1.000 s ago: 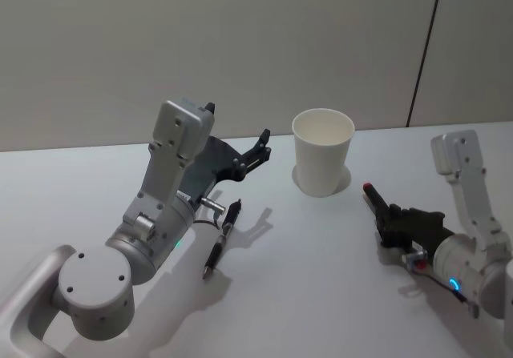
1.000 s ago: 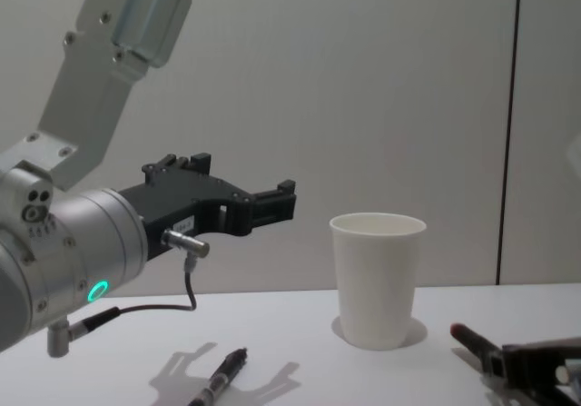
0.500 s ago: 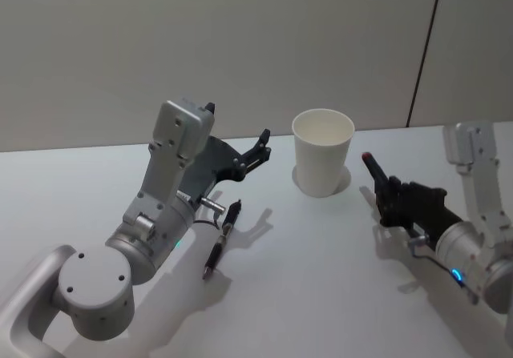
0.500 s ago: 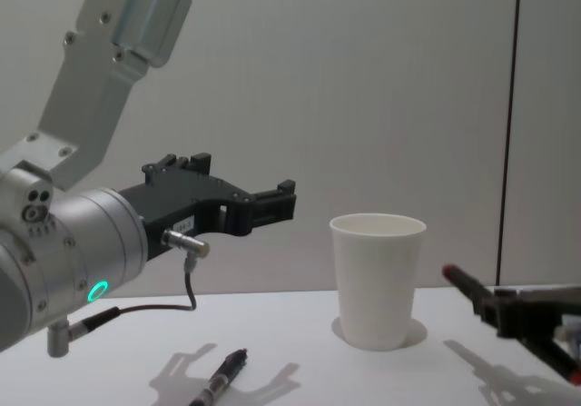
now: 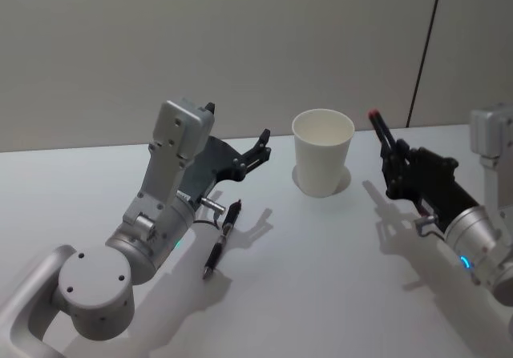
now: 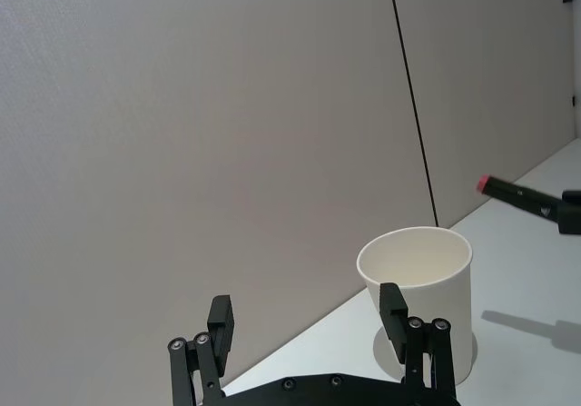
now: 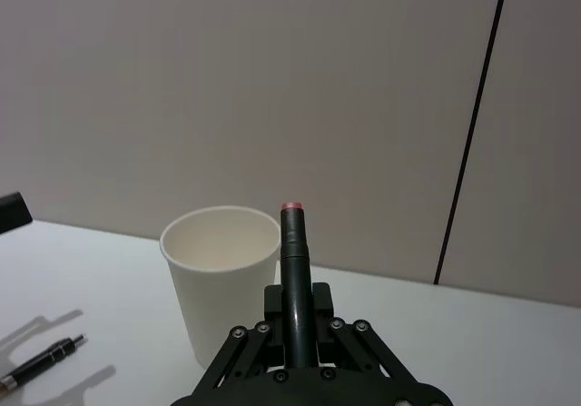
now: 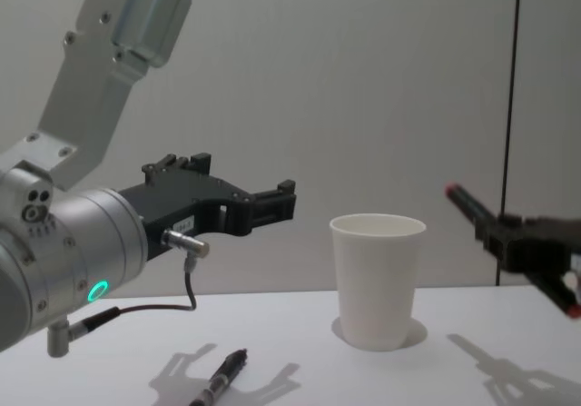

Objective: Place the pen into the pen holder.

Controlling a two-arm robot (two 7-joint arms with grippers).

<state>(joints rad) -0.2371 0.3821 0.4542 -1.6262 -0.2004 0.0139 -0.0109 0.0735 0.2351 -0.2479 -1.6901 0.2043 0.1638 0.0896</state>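
Checking head view: right hand (image 5: 397,164) pinching the pen (image 5: 383,138), red tip up, airborne right of the pen holder (image 5: 322,162). Left hand (image 5: 258,150) spread, idle by a 2nd pen (image 5: 222,238) on the worktop (image 5: 321,294). Right wrist view: pen (image 7: 293,279) axis points past the rim, not into it. Chest view: tip above rim lvl; we'd shift left, then tilt down.

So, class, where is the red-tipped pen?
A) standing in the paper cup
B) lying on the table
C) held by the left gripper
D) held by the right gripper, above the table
D: the right gripper is shut on the red-tipped pen, clear of the table beside the paper cup; the left gripper is open.
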